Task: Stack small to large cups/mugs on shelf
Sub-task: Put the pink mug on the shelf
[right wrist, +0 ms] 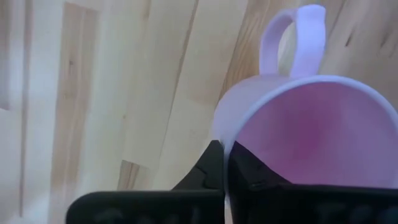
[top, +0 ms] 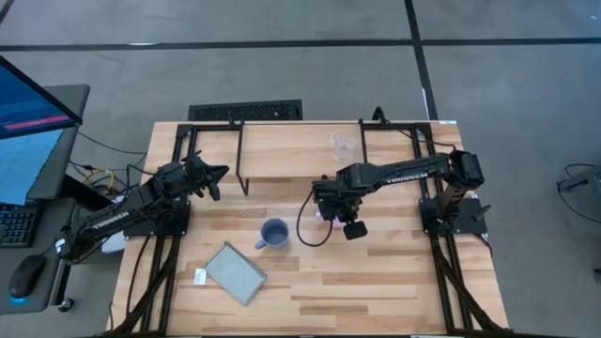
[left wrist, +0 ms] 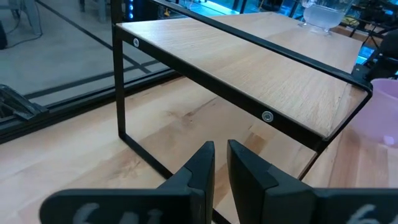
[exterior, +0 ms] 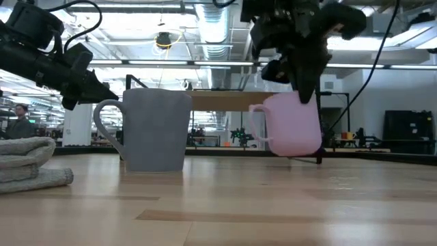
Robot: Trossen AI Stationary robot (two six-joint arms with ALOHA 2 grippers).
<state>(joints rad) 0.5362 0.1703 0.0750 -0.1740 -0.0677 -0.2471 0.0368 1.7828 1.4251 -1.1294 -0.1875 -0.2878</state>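
A pink-lilac handled mug (exterior: 293, 126) is at the table's middle, in front of the shelf, and my right gripper (right wrist: 225, 163) is shut on its rim. In the high view my right gripper (top: 329, 207) hides most of it. A grey-blue handled mug (top: 274, 233) stands upright on its base on the table, left of the pink mug. A small clear glass cup (top: 343, 144) stands on the light-wood shelf (top: 291, 150), toward its right end. My left gripper (top: 212, 178) is shut and empty at the shelf's left end. My right gripper pinches the pink mug's rim (right wrist: 231, 144) with one finger inside the mug and one outside, about a quarter-turn round the rim from the handle (right wrist: 298, 37). The fingers come from above, pointing down. The mug hangs slightly tilted, mouth up; I cannot tell whether its base touches the table.
A flat grey pad (top: 235, 272) lies on the table near the front left, with a small white tag (top: 200, 276) beside it. The shelf's black metal frame (left wrist: 121, 93) stands on the table's far half.
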